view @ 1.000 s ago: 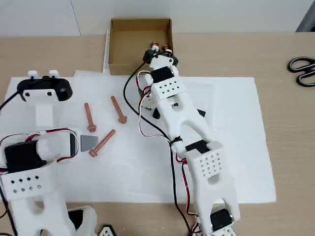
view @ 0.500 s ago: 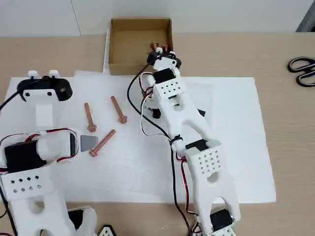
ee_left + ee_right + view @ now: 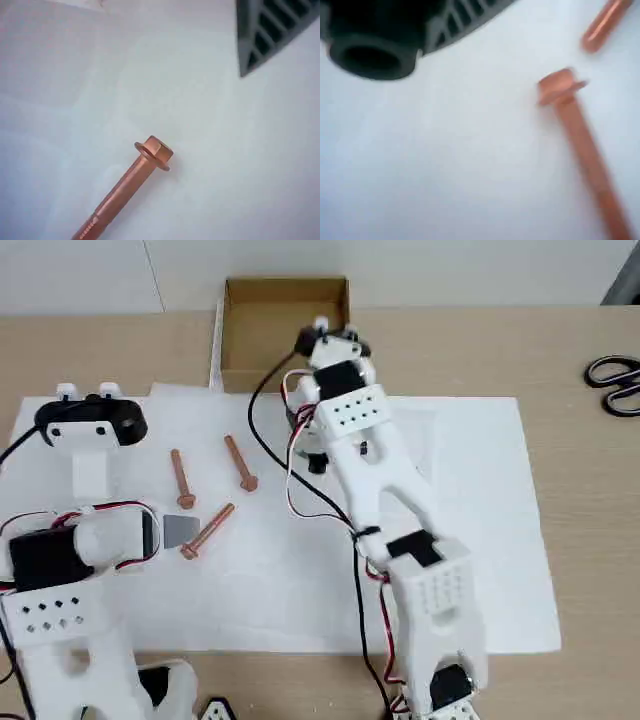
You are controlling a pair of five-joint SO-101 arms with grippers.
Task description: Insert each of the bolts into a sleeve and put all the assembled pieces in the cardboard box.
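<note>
My right pincer [image 3: 325, 337] hangs over the cardboard box [image 3: 285, 282]; I cannot tell its grip. 3 bolts [image 3: 240, 462] lie unsleeved on the white sheet [image 3: 480, 540]. Seemingly the drop-off; next, fetch another bolt.

3 bolts [image 3: 182, 478] [image 3: 240, 462] [image 3: 208, 531], 1 box [image 3: 262, 335], 1 scissors [image 3: 615, 385]
</note>
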